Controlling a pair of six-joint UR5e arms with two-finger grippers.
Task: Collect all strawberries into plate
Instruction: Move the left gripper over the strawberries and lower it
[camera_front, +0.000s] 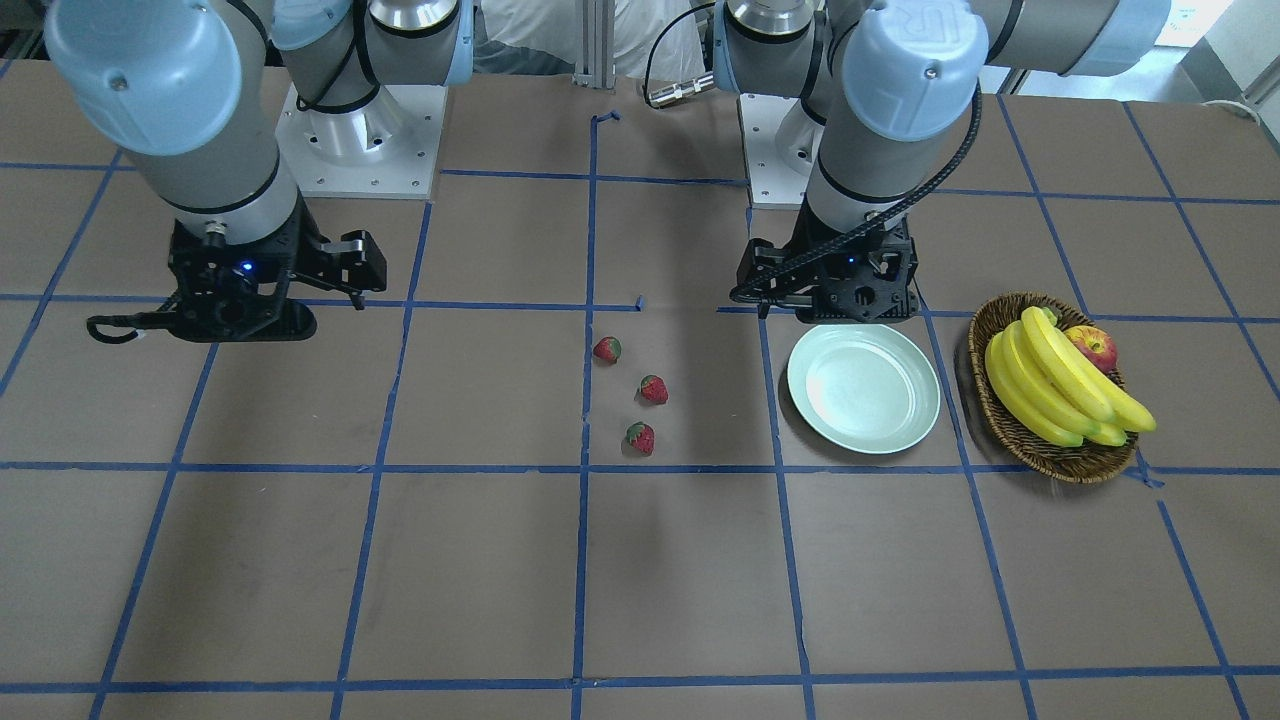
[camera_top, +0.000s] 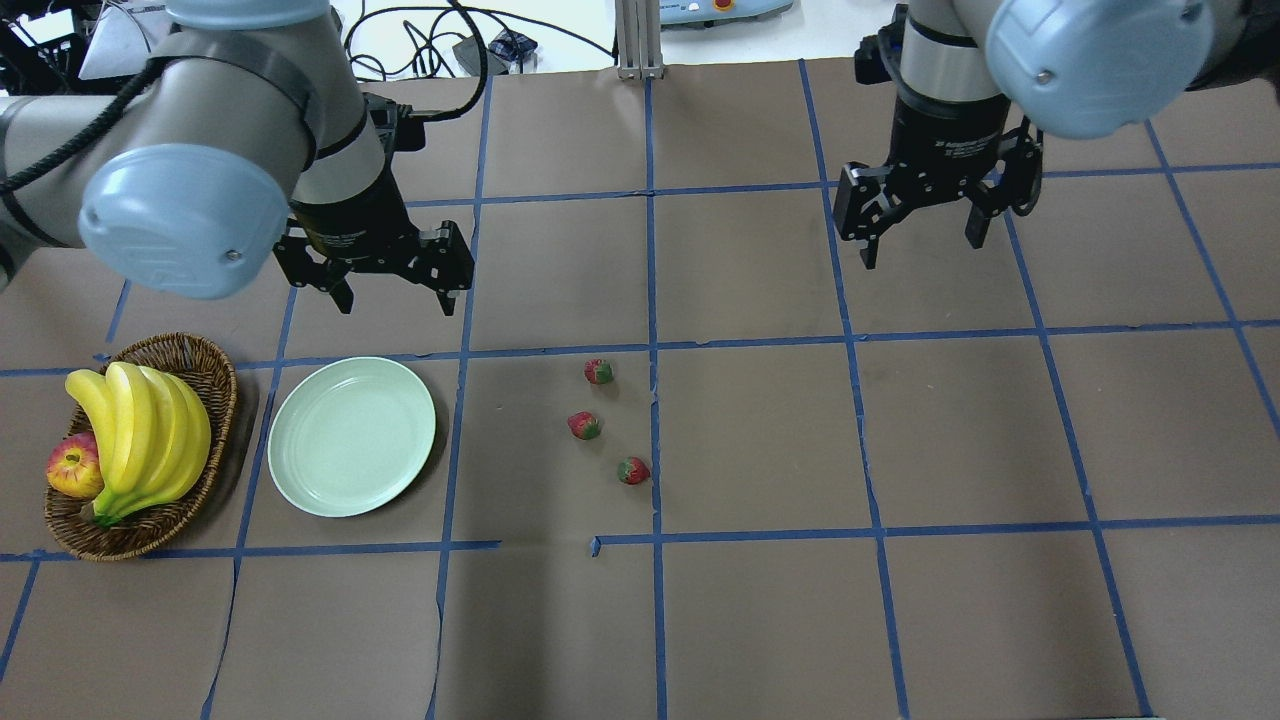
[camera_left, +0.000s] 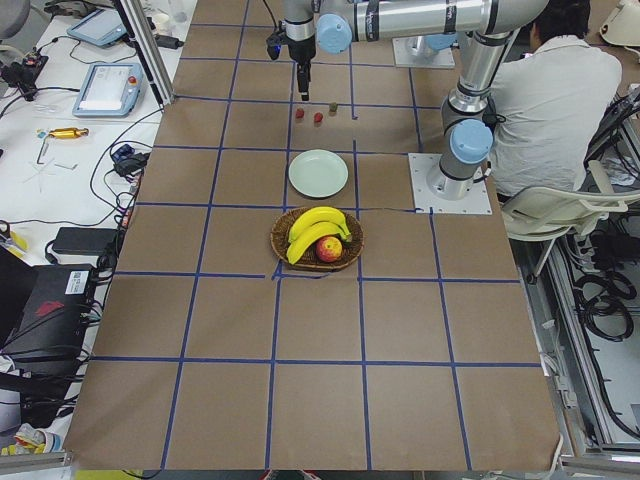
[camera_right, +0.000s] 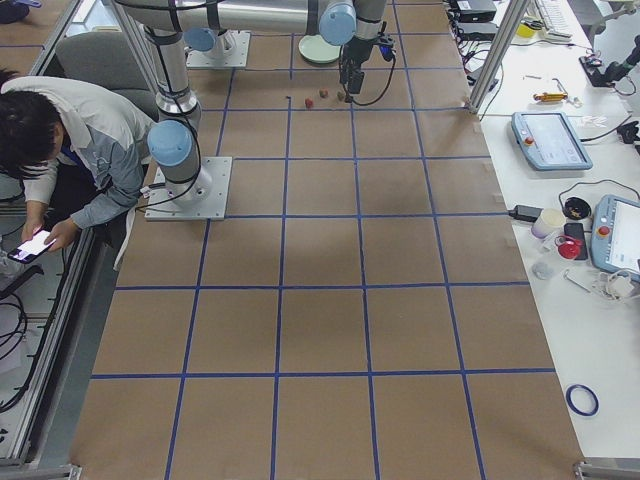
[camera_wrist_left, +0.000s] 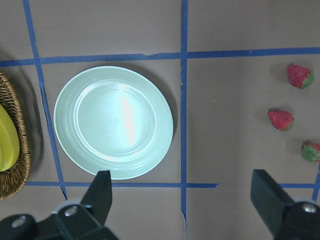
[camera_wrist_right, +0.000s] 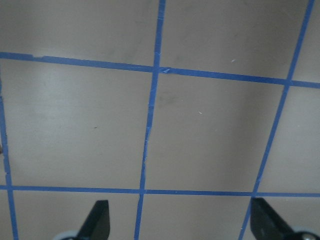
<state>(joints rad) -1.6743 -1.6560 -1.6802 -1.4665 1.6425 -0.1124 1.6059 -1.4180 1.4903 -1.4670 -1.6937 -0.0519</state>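
Three small red strawberries lie apart on the brown table near its middle: one (camera_top: 598, 371), a second (camera_top: 583, 425) and a third (camera_top: 632, 470). They also show in the front view (camera_front: 653, 389) and at the right edge of the left wrist view (camera_wrist_left: 281, 119). The pale mint-green plate (camera_top: 351, 437) (camera_front: 863, 388) (camera_wrist_left: 113, 121) lies empty to their left. My left gripper (camera_top: 396, 300) (camera_wrist_left: 181, 175) hovers open and empty just behind the plate. My right gripper (camera_top: 922, 250) (camera_wrist_right: 179, 205) hangs open and empty over bare table, far right of the strawberries.
A brown wicker basket (camera_top: 215, 368) holding bananas (camera_top: 140, 430) and an apple (camera_top: 72, 468) stands just left of the plate. Blue tape lines grid the table. A seated person (camera_left: 560, 90) is behind the robot bases.
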